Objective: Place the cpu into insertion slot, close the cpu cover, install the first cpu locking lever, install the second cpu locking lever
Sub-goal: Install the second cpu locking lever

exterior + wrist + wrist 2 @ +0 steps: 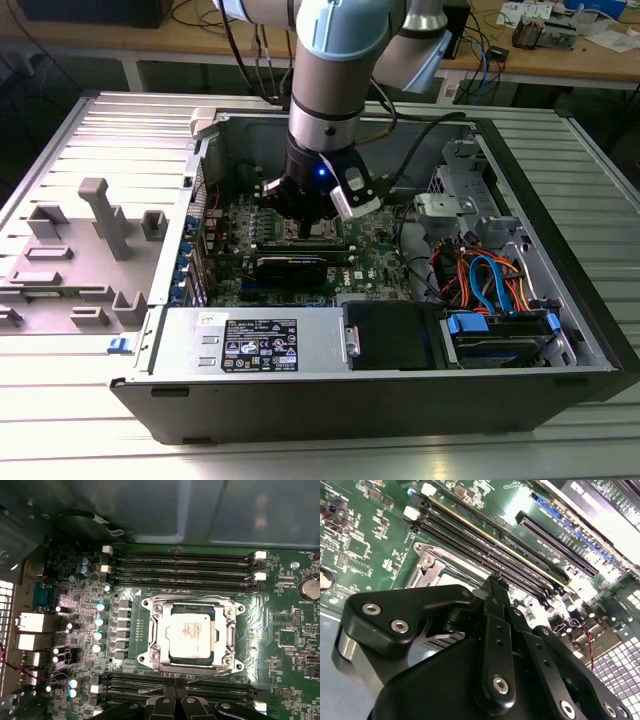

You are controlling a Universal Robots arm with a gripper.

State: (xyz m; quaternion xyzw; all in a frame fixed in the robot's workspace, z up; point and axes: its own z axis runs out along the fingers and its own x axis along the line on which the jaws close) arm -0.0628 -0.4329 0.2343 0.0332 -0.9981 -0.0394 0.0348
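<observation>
In the first wrist view the gripper (175,696) hangs close over the green motherboard (290,645), its jaws pressed together with nothing between them, at the near edge of the insertion slot (150,656). The cpu (191,632) lies flat in that slot, framed by the cpu cover (231,630) lying down around it. Beyond run the long black RAM slots (185,570); in the exterior view the arm reaches down into the open computer case (560,330) on the worktop (60,430).

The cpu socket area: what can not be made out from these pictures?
- Exterior view: the cpu sits under the gripper, hidden.
- Second wrist view: the gripper body covers most of the cpu cover.
- First wrist view: the cpu shows; the locking levers' latching is too fine to judge.
</observation>
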